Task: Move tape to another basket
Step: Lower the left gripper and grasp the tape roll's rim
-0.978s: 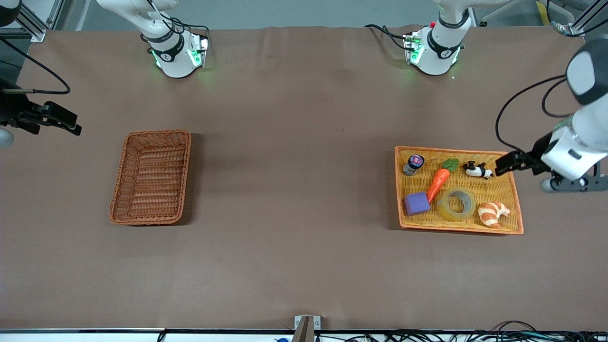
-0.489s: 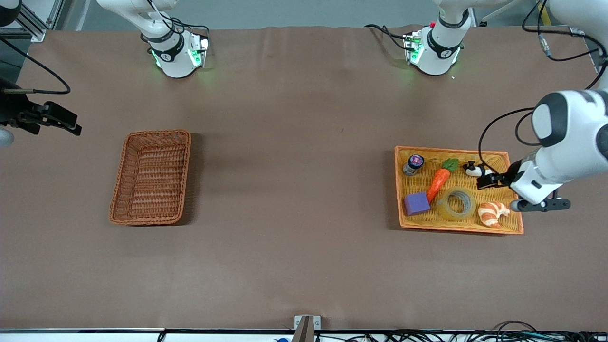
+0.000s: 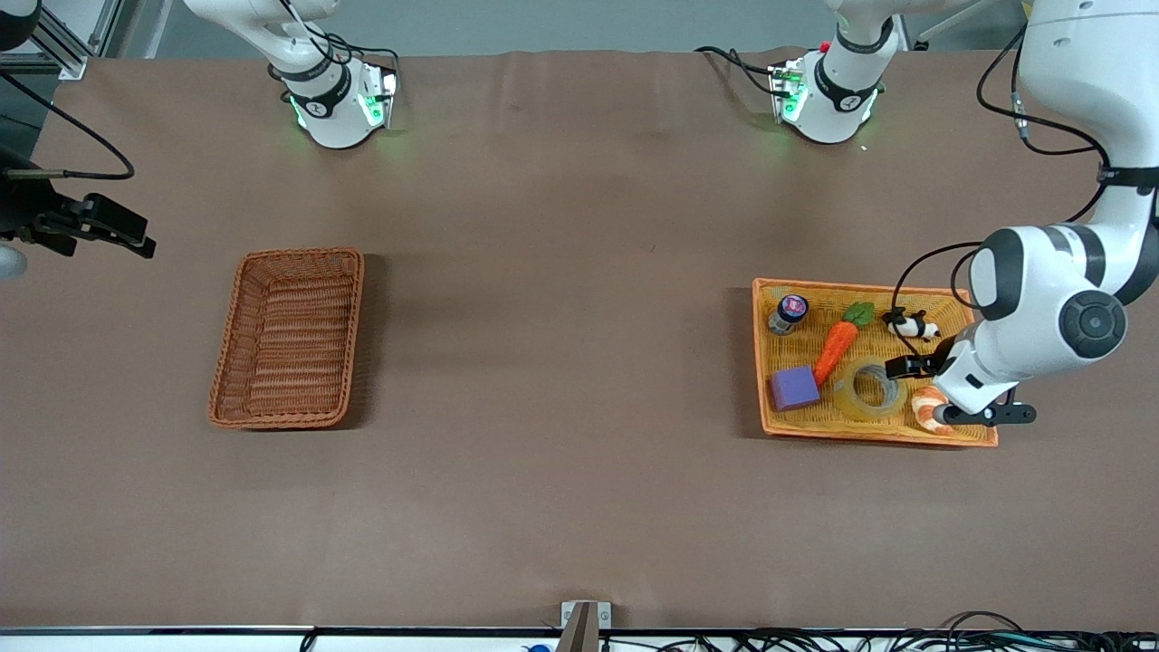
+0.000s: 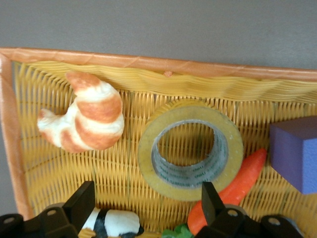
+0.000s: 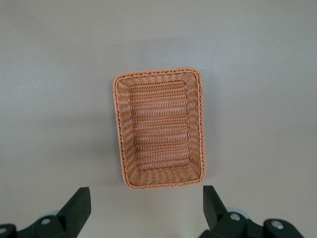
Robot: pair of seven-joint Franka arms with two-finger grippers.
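Left gripper (image 3: 908, 366) now over the tape (image 3: 871, 389), jaws open.
Right gripper (image 5: 146, 206) waits near the desk's right-arm edge, jaws open; basket (image 3: 288, 338) unchanged.

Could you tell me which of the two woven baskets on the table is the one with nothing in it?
The reddish-brown basket toward the right arm's end is bare inside. The orange-yellow tray holds the tape and other items.
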